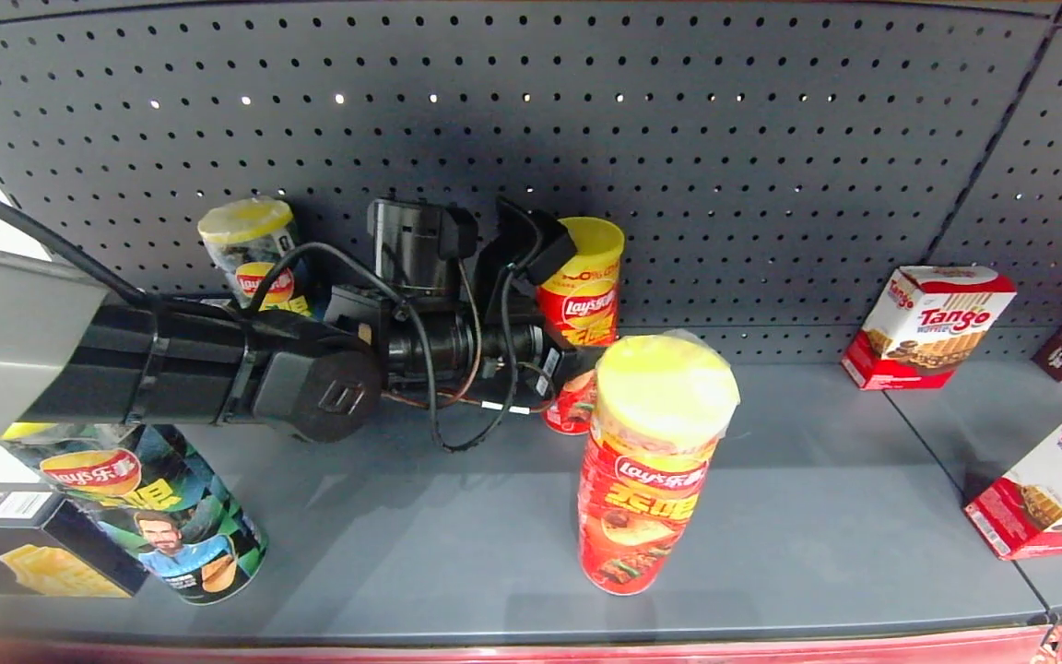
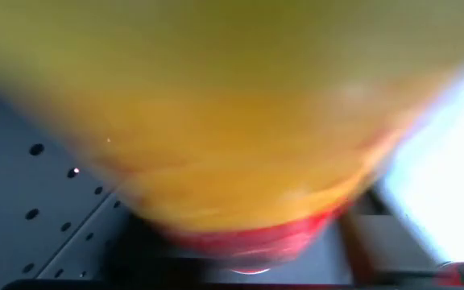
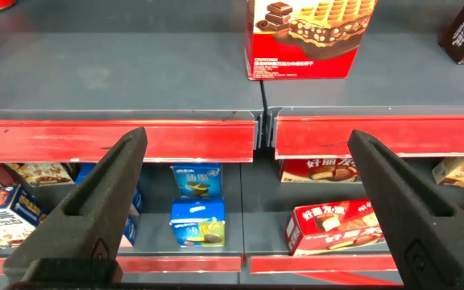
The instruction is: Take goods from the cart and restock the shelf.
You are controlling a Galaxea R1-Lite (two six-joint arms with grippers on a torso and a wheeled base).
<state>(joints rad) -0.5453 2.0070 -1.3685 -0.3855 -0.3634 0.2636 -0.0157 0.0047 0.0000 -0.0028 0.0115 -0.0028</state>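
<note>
The left gripper (image 1: 575,361) is at the back of the shelf (image 1: 817,516), just behind the front can (image 1: 655,461). It is about half open and still opening, close to the back can (image 1: 588,277). The wrist hides the fingers. The back can's foot is at or just above the shelf, close behind the front can and against the pegboard (image 1: 771,138). In the left wrist view the back can (image 2: 240,121) looms right at the lens. The right gripper (image 3: 246,137) is spread wide and empty, away from the front can, facing a red rail (image 3: 71,137).

The back can is likely light, with a stiff but crushable wall, slick wrap and tall, tippy build. Mid-body is the best hold, with a modest squeeze.
</note>
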